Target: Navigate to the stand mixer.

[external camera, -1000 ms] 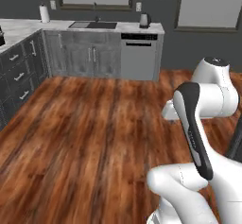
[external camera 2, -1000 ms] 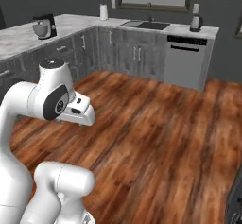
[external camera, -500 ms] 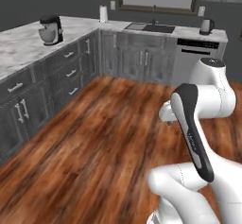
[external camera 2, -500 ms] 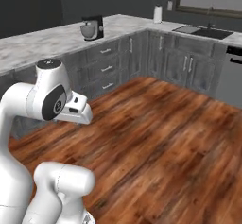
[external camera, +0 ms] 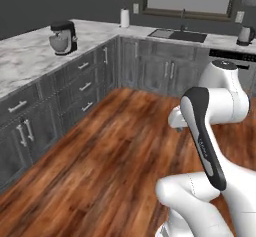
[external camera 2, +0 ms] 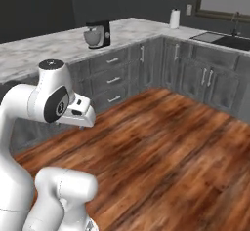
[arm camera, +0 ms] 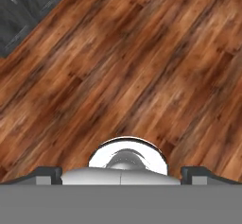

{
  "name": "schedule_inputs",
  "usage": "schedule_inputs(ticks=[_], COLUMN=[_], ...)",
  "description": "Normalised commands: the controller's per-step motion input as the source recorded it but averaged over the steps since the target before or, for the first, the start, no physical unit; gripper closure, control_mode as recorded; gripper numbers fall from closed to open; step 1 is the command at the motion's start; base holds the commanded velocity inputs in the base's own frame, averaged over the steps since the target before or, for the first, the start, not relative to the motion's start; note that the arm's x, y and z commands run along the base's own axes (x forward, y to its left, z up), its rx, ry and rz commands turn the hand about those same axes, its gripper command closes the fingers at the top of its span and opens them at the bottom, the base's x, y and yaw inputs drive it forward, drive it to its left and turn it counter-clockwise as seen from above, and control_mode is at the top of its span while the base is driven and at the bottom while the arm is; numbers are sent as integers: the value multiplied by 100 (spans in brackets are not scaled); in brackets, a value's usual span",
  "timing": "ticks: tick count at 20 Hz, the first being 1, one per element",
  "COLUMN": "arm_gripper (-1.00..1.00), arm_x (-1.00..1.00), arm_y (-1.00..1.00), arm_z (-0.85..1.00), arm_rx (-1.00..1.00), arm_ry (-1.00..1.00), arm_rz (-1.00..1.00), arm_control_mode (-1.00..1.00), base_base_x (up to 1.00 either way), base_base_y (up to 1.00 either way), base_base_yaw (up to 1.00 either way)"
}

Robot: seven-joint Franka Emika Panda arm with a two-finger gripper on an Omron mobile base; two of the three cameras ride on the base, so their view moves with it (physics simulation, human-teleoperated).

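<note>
Still driving. Mixer [external camera: 63,37] sits on the marble counter [external camera: 30,56], well ahead and left of my fingers [arm camera: 121,178], which hang over bare wood floor [arm camera: 142,67]; their two dark tips stand wide apart, holding nothing. My plan: keep turning left until the mixer centres in both base views, then close in square to the drawers [external camera 2: 111,79], stopping short of them, arm tucked. Compared with half a second ago, the mixer looms larger and the sink [external camera: 179,35] has slid rightward, so the base has advanced and swung.
</note>
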Motion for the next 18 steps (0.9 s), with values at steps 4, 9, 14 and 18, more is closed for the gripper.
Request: schedule_inputs(ticks=[4,9,14,18], arm_gripper=[-100,-100,-100,-100], arm_x=[0,0,0,0], arm_y=[0,0,0,0], arm_z=[0,0,0,0], arm_rx=[0,0,0,0], arm_ry=[0,0,0,0], arm_rz=[0,0,0,0], arm_control_mode=[100,100,100,100], base_base_x=[100,100,100,100], base_base_y=[0,0,-2,-15], base_base_yaw=[24,23,27,35])
